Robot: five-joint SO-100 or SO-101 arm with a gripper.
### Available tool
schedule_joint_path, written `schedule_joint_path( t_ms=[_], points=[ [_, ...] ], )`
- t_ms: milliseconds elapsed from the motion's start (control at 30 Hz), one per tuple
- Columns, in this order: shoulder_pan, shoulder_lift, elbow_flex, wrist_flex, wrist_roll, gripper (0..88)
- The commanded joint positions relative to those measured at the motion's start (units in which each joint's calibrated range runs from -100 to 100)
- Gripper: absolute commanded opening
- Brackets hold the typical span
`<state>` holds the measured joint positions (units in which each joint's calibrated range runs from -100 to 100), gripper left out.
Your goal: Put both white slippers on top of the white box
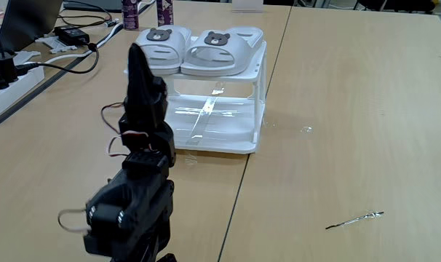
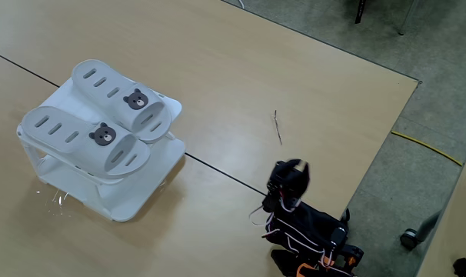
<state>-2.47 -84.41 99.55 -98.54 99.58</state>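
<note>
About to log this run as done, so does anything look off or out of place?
Nothing serious. Both white slippers sit side by side on the white box. A thin stray stick lies loose on the table, apart from everything.

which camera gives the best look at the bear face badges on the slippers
The fixed view from above: both bear badges face the camera, unobstructed, on the white slippers atop the white box. In the low fixed view the badges appear smaller and foreshortened.
</note>
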Motion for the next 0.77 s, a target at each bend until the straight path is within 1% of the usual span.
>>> schedule_joint_path(
  t_ms=[0,133,733],
  points=[
    [-4.93,-7.93,0.45,-0.94,0.42,0.7],
    [-5.01,-14.83,0.18,-0.94,0.42,0.7],
    [-5.18,-14.58,0.18,-0.94,0.42,0.7]
  ],
)
